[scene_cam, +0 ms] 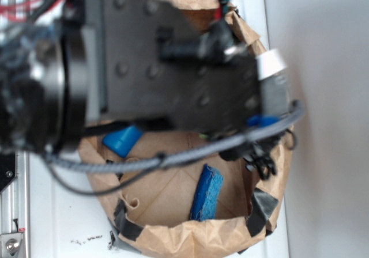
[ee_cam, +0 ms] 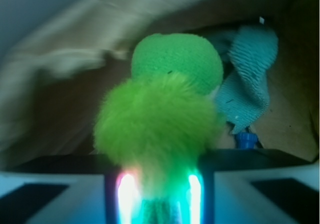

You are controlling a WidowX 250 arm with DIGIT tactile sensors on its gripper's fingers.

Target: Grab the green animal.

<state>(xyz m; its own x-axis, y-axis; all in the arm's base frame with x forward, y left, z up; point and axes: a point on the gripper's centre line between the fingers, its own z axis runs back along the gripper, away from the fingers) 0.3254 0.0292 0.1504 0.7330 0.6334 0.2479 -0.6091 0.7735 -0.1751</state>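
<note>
Looking down past the arm (scene_cam: 144, 68), I count one brown paper bag (scene_cam: 173, 238) with one blue sponge (scene_cam: 206, 193) standing on its floor and one blue bottle (scene_cam: 122, 140) near the wall. On the wrist view one green animal (ee_cam: 160, 119) sits right at the gripper (ee_cam: 159, 196), its fuzzy body between the glowing fingers (ee_cam: 126, 196), beside one teal rag (ee_cam: 247, 84). I cannot tell whether they are pressing it.

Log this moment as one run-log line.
gripper: shut on green animal | place: inside paper bag | nearby: teal rag, blue sponge | exterior view: toy hidden by arm
</note>
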